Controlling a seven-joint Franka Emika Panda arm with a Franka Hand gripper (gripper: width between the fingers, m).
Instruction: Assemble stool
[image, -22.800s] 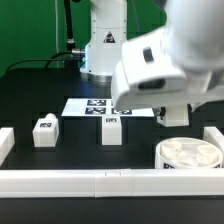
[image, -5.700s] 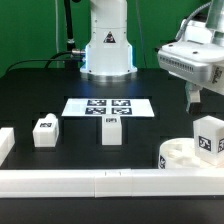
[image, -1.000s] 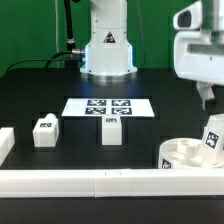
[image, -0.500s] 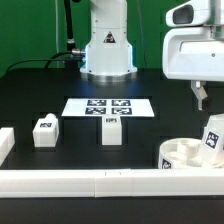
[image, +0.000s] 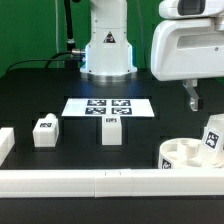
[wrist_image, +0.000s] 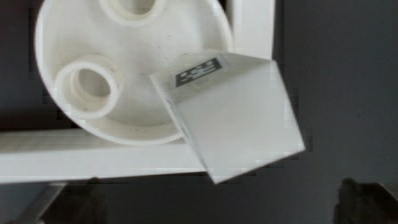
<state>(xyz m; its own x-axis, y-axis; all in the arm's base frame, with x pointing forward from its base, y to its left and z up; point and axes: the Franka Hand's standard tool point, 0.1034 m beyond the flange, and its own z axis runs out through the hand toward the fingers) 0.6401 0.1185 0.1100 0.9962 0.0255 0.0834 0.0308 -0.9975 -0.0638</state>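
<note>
The white round seat (image: 183, 155) lies at the front on the exterior view's right, against the border bars. One white tagged leg (image: 213, 137) stands in it, slightly tilted. In the wrist view the seat (wrist_image: 125, 60) shows round sockets, and that leg (wrist_image: 240, 115) rises from its rim. Two more legs (image: 45, 131) (image: 113, 130) stand loose on the black table. My gripper (image: 192, 100) hangs open above and in front of the seat, apart from the leg. In the wrist view the gripper (wrist_image: 222, 207) has nothing between its dark fingertips (wrist_image: 79, 203).
The marker board (image: 110, 106) lies flat mid-table in front of the robot base (image: 107, 45). Long white border bars run along the front edge (image: 90, 181) and the exterior view's left (image: 5, 143). In the wrist view they form a corner (wrist_image: 107, 158) round the seat.
My gripper has moved up and opened. Several seconds ago it held the leg over the seat; the leg now stands there alone.
</note>
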